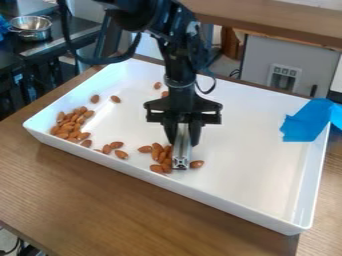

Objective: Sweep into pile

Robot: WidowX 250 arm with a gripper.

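Here the black gripper point(183, 142) hangs down at the middle of the frame, pinching a silvery metal bar point(181, 161) between its fingers. The bar's near end sits low inside the white tray point(230, 197), just below the frame's middle. Brown almonds point(69, 126) lie in the tray: the largest heap is at the left of the frame, near the tray's left corner, with two loose ones just above it. A few more lie between that heap and a smaller cluster along the bar's left side. One almond is just right of the bar's end, and two sit higher up, left of the arm. Blue tape point(306, 120) crosses the tray's rim at the right, and a metal bowl point(31, 27) stands at the upper left.
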